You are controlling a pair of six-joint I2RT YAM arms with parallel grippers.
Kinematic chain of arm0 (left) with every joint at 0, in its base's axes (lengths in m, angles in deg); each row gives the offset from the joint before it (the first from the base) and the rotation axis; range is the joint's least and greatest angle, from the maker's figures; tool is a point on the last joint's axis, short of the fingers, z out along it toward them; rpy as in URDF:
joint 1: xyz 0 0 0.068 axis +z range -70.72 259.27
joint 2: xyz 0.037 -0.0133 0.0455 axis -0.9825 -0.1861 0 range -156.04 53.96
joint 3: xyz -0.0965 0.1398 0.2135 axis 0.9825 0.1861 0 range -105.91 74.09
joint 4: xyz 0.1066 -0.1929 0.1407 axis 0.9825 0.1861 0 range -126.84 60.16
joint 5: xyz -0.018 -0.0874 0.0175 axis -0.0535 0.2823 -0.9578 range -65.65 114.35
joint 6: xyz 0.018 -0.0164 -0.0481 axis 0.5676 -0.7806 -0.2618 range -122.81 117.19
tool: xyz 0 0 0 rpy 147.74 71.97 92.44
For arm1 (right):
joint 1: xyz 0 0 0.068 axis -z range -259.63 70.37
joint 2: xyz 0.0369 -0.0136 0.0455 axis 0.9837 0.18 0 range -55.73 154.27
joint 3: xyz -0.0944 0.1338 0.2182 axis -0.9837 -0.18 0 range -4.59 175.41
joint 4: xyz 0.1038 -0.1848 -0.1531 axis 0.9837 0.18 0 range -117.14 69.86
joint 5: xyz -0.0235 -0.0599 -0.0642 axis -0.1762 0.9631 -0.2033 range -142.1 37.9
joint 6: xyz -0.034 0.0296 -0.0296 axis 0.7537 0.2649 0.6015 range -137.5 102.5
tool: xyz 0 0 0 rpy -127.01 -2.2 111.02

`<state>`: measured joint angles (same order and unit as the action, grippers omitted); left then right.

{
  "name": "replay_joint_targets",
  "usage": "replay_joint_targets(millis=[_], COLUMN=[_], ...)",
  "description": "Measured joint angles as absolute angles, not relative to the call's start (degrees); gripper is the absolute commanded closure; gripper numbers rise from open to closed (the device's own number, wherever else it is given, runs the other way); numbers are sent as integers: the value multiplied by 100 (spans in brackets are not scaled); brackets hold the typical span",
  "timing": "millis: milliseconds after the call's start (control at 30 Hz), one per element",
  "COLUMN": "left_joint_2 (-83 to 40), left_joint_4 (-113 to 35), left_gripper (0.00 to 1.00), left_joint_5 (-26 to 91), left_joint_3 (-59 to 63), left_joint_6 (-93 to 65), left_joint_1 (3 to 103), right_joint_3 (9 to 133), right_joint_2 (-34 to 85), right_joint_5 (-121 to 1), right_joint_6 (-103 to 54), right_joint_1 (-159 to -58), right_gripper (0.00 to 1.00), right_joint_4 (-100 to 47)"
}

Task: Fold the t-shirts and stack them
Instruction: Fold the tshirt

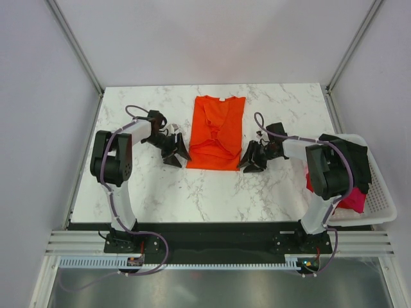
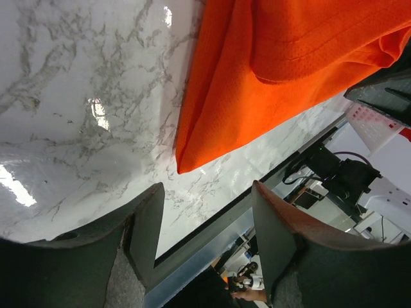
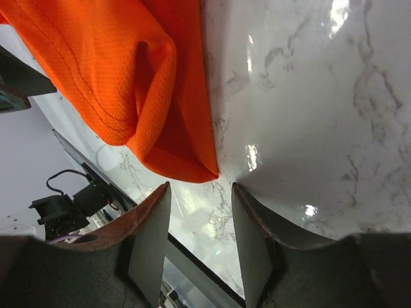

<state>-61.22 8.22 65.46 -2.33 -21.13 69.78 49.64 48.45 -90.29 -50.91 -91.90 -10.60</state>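
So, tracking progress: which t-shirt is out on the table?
The orange t-shirt; the black shirt and pink shirt lie in the white basket.

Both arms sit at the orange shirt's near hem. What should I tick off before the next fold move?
1. Left fingers open, empty: ok.
2. Right fingers open, empty: ok.
3. Bright orange cloth t-shirt has its sleeves folded inward: ok.
4. A near hem corner lies just ahead of each finger pair: ok.
5. Hem gripped: not ok, both corners lie free on the white marble table.
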Motion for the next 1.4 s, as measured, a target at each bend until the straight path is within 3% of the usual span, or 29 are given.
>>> replay_joint_targets(millis=[500,800,900,933,1000,1400], left_joint_2=[-6559,-6655,-6658,-6658,-6658,-6509], left_joint_4=[776,772,772,769,761,704], left_gripper=[49,66,75,89,98,98], left_joint_5=[6648,6648,6648,6648,6648,6961], left_joint_3=[-340,-412,-412,-412,-414,-128], left_joint_6=[-2118,-2118,-2122,-2127,-2144,-2345], left_joint_1=[6853,6827,6827,6827,6827,6827], right_joint_3=[5441,5423,5391,5388,5356,4986], right_joint_2=[5274,5241,5169,5147,5090,4760], right_joint_5=[-9114,-9020,-8918,-8878,-8815,-8736], right_joint_6=[-5163,-5176,-5157,-5152,-5128,-5117], right_joint_1=[-9448,-9455,-9470,-9479,-9479,-9479], right_gripper=[50,52,52,51,52,51], right_joint_4=[-1130,-1082,-986,-942,-890,-699])
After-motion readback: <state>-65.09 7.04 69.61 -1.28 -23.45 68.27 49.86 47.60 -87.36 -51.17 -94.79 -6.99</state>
